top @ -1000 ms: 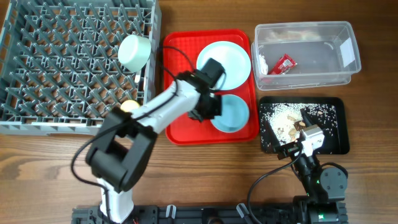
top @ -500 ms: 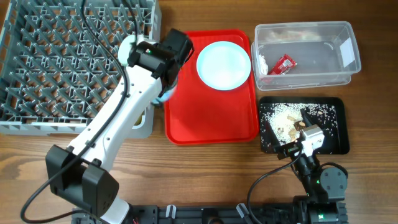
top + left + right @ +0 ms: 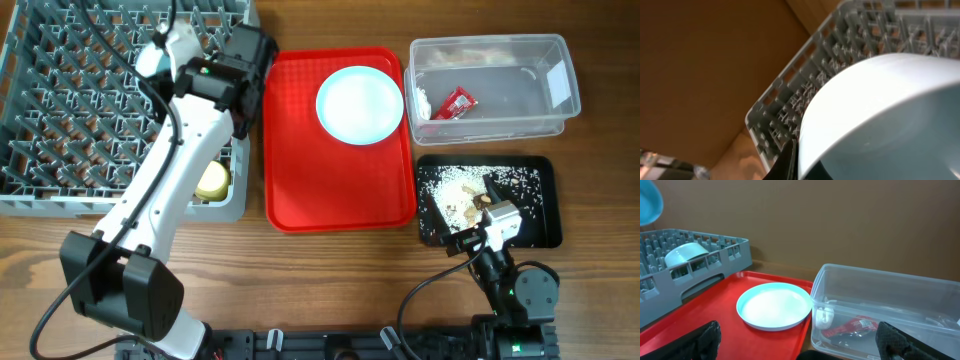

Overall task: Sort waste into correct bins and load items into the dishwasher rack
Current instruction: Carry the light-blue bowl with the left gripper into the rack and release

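Observation:
My left gripper point(image 3: 185, 58) is shut on the rim of a pale blue-green bowl point(image 3: 164, 47) and holds it tilted above the far side of the grey dishwasher rack point(image 3: 70, 110). In the left wrist view the bowl point(image 3: 890, 115) fills the right side, with my left gripper point(image 3: 799, 162) pinching its edge. A second bowl point(image 3: 686, 254) sits in the rack, and a yellow cup point(image 3: 212, 180) lies in its near right corner. The round plate point(image 3: 360, 104) rests on the red tray point(image 3: 335, 190). My right gripper point(image 3: 478, 228) stands open at the black tray's point(image 3: 545, 170) near edge.
The clear tub point(image 3: 560, 60) holds the red wrapper point(image 3: 459, 102) and a small white piece point(image 3: 824, 316). Beige crumbs point(image 3: 445, 183) are scattered in the black tray. My left arm point(image 3: 170, 190) stretches across the rack's right edge. Bare wood lies in front of the rack and the red tray.
My left arm lifted the bowl off the red tray and swung it left and away, over the rack. The right arm has stayed still.

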Robot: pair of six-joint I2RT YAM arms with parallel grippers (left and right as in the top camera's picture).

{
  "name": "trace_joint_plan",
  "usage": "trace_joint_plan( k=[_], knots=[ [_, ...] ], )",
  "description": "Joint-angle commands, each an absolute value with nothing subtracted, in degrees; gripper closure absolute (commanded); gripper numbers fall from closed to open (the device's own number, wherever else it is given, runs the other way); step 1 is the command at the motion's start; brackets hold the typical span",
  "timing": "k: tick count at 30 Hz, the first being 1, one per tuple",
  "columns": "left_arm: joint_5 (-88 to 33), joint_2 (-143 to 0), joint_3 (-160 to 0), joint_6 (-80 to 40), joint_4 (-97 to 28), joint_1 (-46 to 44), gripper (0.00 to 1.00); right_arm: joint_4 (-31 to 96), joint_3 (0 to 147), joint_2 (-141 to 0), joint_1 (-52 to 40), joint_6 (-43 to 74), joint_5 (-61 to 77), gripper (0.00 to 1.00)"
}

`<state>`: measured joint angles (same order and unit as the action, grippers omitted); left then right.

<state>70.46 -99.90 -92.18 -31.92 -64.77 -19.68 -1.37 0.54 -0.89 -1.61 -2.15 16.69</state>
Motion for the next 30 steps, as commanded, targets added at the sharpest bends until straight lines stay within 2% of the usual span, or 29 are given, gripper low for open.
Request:
trace_joint_plan(
  k=[1, 6, 11, 20, 30],
  knots=[
    [75.2, -100.3, -92.1, -22.8, -58.8, -17.5, 0.96, -1.6, 0.3, -0.3, -1.3, -1.5, 17.6, 0.00],
    [73.9, -101.1, -92.1, -22.7, -57.1, -13.2, 0.96, -1.6, 0.3, -0.3, -1.3, -1.5, 17.6, 0.00],
    [68.2, -104.5, -90.4, -29.5, -64.9, -10.6, 0.96, -1.6, 0.3, -0.3, -1.3, -1.5, 17.6, 0.00],
    [71.5, -113.6, -87.2, -15.4, -46.4, -10.3, 0.96, -1.6, 0.3, -0.3, -1.3, -1.5, 17.6, 0.00],
    [72.8, -116.6, -87.2, -14.2, -44.4, -11.3, 0.91, -1.6, 0.3, -0.3, -1.3, -1.5, 17.6, 0.00]
  ],
)
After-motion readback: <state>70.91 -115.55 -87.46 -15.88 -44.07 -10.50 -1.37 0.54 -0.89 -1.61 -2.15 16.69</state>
